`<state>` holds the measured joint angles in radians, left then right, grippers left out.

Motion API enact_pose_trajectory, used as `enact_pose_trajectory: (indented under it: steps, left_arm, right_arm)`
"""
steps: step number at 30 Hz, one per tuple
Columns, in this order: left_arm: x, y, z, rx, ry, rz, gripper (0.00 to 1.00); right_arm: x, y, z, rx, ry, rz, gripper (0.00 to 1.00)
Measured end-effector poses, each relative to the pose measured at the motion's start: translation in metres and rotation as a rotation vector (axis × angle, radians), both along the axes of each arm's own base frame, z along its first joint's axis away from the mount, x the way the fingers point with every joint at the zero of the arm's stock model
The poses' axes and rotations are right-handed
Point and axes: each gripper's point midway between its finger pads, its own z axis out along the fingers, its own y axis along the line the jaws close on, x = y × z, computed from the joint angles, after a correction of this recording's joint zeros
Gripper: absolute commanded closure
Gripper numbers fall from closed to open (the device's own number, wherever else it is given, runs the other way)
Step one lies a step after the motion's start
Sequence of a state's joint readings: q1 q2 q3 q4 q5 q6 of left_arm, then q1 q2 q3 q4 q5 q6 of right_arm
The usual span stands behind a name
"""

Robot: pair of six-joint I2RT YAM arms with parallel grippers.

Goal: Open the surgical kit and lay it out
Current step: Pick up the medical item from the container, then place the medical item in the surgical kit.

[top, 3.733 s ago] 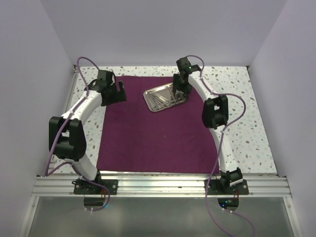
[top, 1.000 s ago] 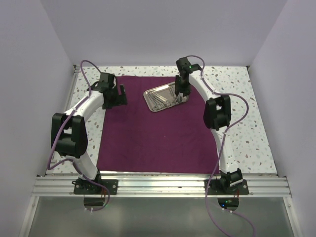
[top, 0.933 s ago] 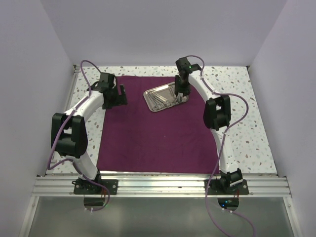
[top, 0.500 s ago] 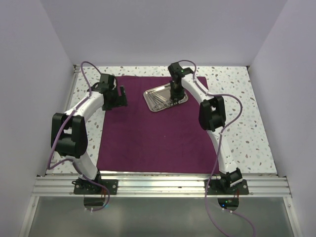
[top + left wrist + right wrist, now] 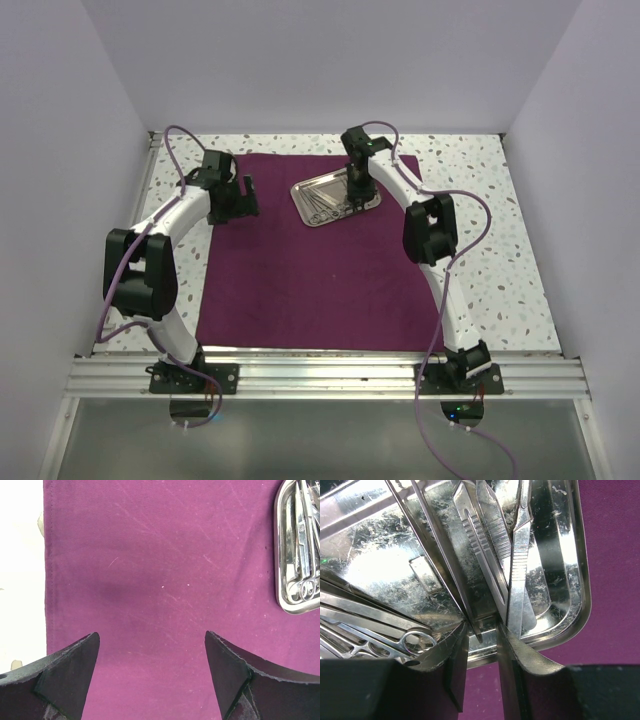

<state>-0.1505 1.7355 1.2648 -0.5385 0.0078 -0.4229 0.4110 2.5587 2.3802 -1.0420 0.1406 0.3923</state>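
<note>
Tray (image 5: 380, 565), right pincer (image 5: 480, 636) shifted left (over instruments (image 5: 487, 585))

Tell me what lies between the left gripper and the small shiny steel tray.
Only bare dark purple cloth; the left wrist view shows it.

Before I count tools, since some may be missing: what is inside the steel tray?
The tray holds several thin steel tools, overlapping: ribbed scalpel handles and a ring handle show. The right hand covers their near ends, so a full count is impossible.
</note>
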Motion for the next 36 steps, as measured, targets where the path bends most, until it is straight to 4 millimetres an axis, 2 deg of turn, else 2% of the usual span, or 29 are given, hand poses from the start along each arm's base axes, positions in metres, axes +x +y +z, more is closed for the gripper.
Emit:
enact_pose_trajectory:
  steps: [2, 3, 5, 6, 9, 22, 25, 27, 29, 32, 34, 36]
  left_arm:
    - [0.0, 0.0, 0.0, -0.001, 0.0, 0.0, 0.11]
    - [0.0, 0.0, 0.0, -0.001, 0.0, -0.001, 0.11]
    - [0.0, -0.001, 0.0, -0.003, 0.0, -0.002, 0.11]
    - [0.0, -0.001, 0.0, -0.003, 0.0, -0.002, 0.11]
    - [0.0, -0.001, 0.0, -0.004, 0.001, -0.002, 0.11]
    - [0.0, -0.001, 0.0, -0.005, 0.001, -0.003, 0.11]
    - [0.0, -0.001, 0.0, -0.007, 0.0, -0.004, 0.11]
    - [0.0, -0.002, 0.0, -0.008, -0.001, -0.003, 0.11]
    - [0.0, -0.001, 0.0, -0.008, -0.001, -0.002, 0.11]
    - [0.001, -0.002, 0.001, -0.008, -0.002, -0.001, 0.11]
    - [0.001, -0.002, 0.001, -0.009, -0.002, -0.001, 0.12]
    - [0.001, -0.002, 0.001, -0.011, -0.003, 0.0, 0.12]
  right_arm:
    - [0.0, 0.0, 0.0, 0.001, 0.0, 0.0, 0.71]
    - [0.0, 0.0, 0.0, 0.001, 0.0, 0.0, 0.79]
    - [0.0, 0.002, -0.001, 0.001, 0.0, 0.001, 0.84]
    - [0.001, 0.002, -0.001, 0.003, -0.001, -0.001, 0.9]
    - [0.002, 0.003, -0.002, 0.004, -0.002, -0.004, 1.0]
    - [0.004, 0.006, 0.007, 0.023, -0.012, 0.015, 1.0]
    - [0.004, 0.009, 0.028, 0.045, -0.042, 0.029, 1.0]
    - [0.0, 0.008, 0.049, 0.058, -0.071, 0.034, 1.0]
    - [-0.011, 0.002, 0.079, 0.069, -0.104, 0.04, 1.0]
    - [-0.041, -0.012, 0.12, 0.078, -0.148, 0.041, 1.0]
    - [-0.066, -0.024, 0.133, 0.081, -0.166, 0.039, 1.0]
    - [-0.098, -0.039, 0.133, 0.074, -0.156, 0.034, 1.0]
